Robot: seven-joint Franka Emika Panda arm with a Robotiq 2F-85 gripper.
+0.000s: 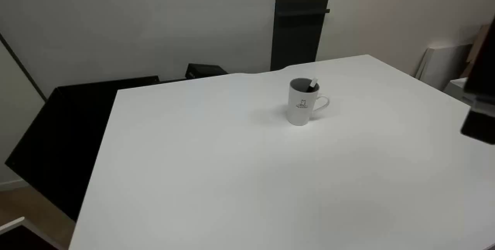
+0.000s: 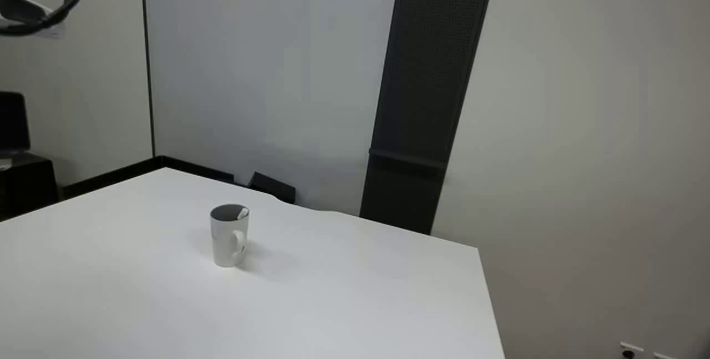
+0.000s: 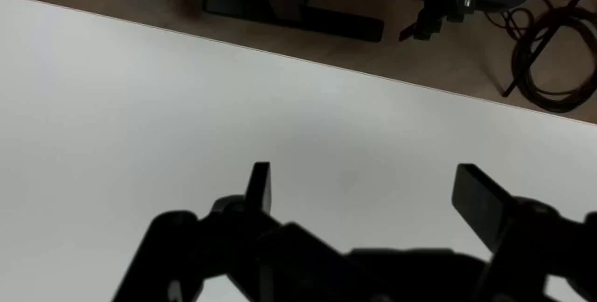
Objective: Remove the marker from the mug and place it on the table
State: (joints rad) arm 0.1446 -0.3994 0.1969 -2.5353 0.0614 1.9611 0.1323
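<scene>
The white mug [image 1: 298, 107] stands upright on the white table [image 1: 193, 172], with its handle to the right in that exterior view. It also shows in an exterior view [image 2: 224, 243], with the table [image 2: 344, 298] around it. The marker [image 1: 312, 84] stands tilted in the mug. Its light end sticks out above the rim and its dark lower part goes down inside, mostly hidden; only its light end shows in an exterior view [image 2: 243, 213]. My gripper [image 3: 362, 169] is open and empty above the table near one edge. It is well apart from the mug, which is out of the wrist view.
A dark part of the arm [image 1: 479, 126] shows at the right edge in an exterior view. A black surface [image 1: 81, 134] lies beside the table, and a black box [image 1: 205, 70] is behind it. Beyond the table edge in the wrist view are a black stand [image 3: 294, 17] and coiled cables [image 3: 555, 59].
</scene>
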